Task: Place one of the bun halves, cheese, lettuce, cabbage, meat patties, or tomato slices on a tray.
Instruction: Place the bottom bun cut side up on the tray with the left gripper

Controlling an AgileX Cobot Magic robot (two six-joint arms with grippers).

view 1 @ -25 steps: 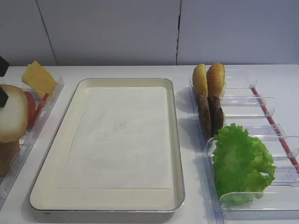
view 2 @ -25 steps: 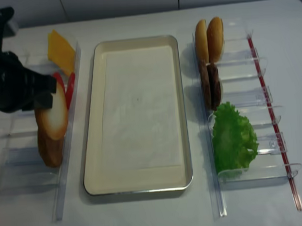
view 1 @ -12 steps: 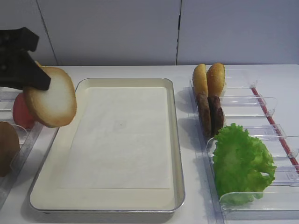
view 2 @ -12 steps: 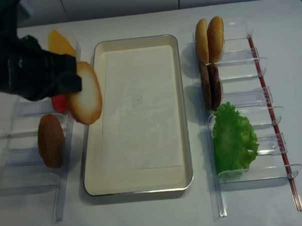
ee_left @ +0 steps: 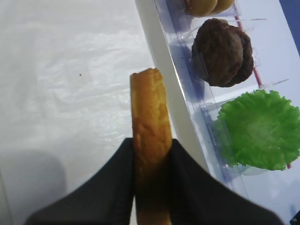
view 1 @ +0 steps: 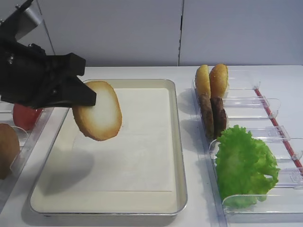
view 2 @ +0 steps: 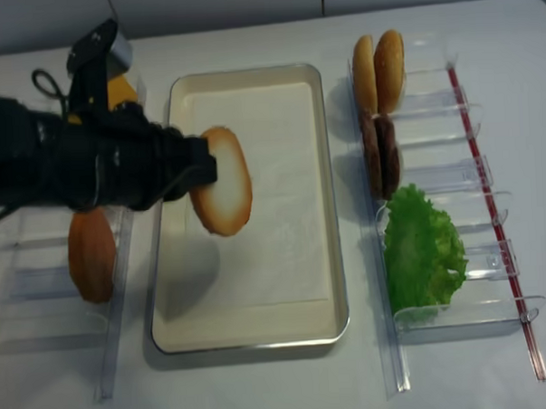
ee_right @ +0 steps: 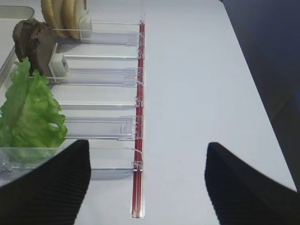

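1. Bun half (view 1: 98, 117), a round disc with a pale cream face and toasted golden-brown rim, hangs on edge above the left side of the large cream rectangular tray (view 1: 177, 142) with its white paper liner; the black left gripper (view 1: 85, 97) is clamped on its edge. On the table's right side, clear plastic holders (view 1: 265, 101) carry two golden-orange bun halves (view 1: 211, 80), two dark brown meat patties (view 1: 212, 115) and a frilly bright green lettuce leaf (view 1: 245, 165). At the left edge sit a red tomato slice (view 1: 24, 116) and a brown domed bun (view 1: 8, 149).
2. Right wrist view: the right gripper (ee_right: 145, 187) stands wide apart and empty, over bare table beside the holders, near the lettuce.
3. Left wrist view: both black fingers (ee_left: 185, 183) press the bun half's faces; its rim points up over the liner.
4. Second high view: the bun half casts a shadow on the tray's left part; a yellow-orange cheese slice (view 2: 123, 89) is hidden behind the arm.
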